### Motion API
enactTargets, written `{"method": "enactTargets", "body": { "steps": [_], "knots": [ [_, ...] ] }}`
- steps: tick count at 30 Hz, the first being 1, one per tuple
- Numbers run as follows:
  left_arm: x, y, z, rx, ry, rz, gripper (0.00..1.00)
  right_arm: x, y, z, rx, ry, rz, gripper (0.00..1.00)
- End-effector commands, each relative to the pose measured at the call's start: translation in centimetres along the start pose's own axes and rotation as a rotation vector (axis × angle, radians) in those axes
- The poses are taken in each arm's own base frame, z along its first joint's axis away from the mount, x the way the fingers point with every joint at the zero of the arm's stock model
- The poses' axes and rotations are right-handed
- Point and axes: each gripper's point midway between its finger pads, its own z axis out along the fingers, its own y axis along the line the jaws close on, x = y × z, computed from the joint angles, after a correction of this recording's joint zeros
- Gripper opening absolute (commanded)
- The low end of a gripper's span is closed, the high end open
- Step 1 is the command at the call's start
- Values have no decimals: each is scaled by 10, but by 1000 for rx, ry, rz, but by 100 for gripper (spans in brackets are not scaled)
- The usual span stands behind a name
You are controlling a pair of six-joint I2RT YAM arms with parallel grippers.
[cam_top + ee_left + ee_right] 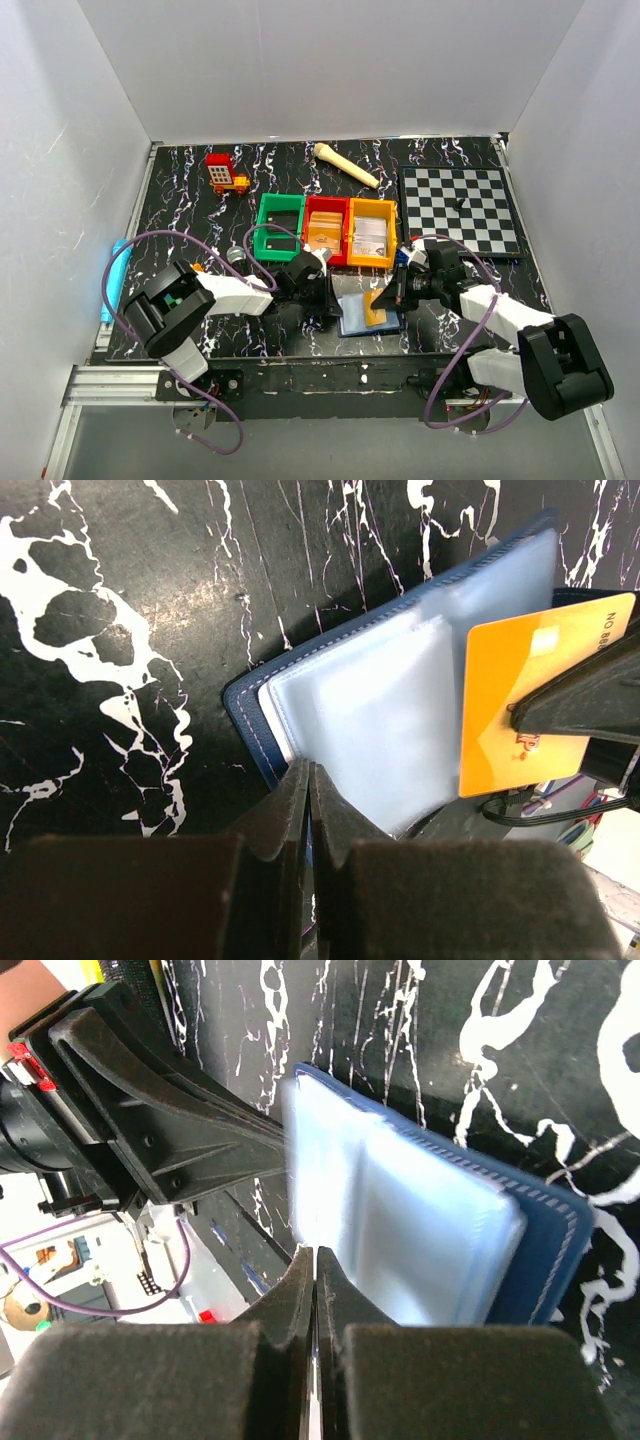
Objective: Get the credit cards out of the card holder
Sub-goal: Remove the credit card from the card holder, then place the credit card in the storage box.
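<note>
Navy bifold card holder (352, 318) lies open, pale blue-grey sleeves up, near the front of the black marbled table (190, 225). Left gripper (308, 775) clenched, tips touching the holder's edge. Right gripper (316, 1260) pinched on orange plastic card (510, 705).

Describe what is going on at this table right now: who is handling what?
Two robot arms are working on the card holder, which lies open between them. The left gripper, jaws shut, is at the holder's edge, apparently steadying it. The right gripper has its jaws shut on an orange card that overlaps the holder, not yet carried clear.
</note>
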Motion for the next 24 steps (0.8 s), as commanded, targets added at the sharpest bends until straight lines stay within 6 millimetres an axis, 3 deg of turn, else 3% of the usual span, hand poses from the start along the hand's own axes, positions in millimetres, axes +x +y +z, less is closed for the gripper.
{"method": "enactTargets", "body": {
  "steps": [1, 6, 10, 15, 16, 21, 24],
  "knots": [
    [6, 16, -8, -58, -1, 19, 0, -12, 5, -13, 41, -32, -42, 1],
    [-7, -4, -17, 6, -45, 67, 0, -19, 16, -30, 80, -79, -113, 1],
    [-25, -27, -29, 45, -88, 122, 22, -22, 26, -42, 100, -104, -155, 1],
    [-61, -69, -66, 133, -211, 151, 33, -26, 36, -53, 100, -152, -201, 1],
    [-64, -69, -74, 124, -222, 148, 35, -26, 39, -55, 92, -155, -209, 1],
    [-80, -99, -118, 267, -369, 265, 45, -12, 81, -62, -54, -115, -367, 1],
    [-71, -107, -142, 397, -448, 359, 52, 6, 114, -66, -192, -52, -485, 1]
  ]
}}
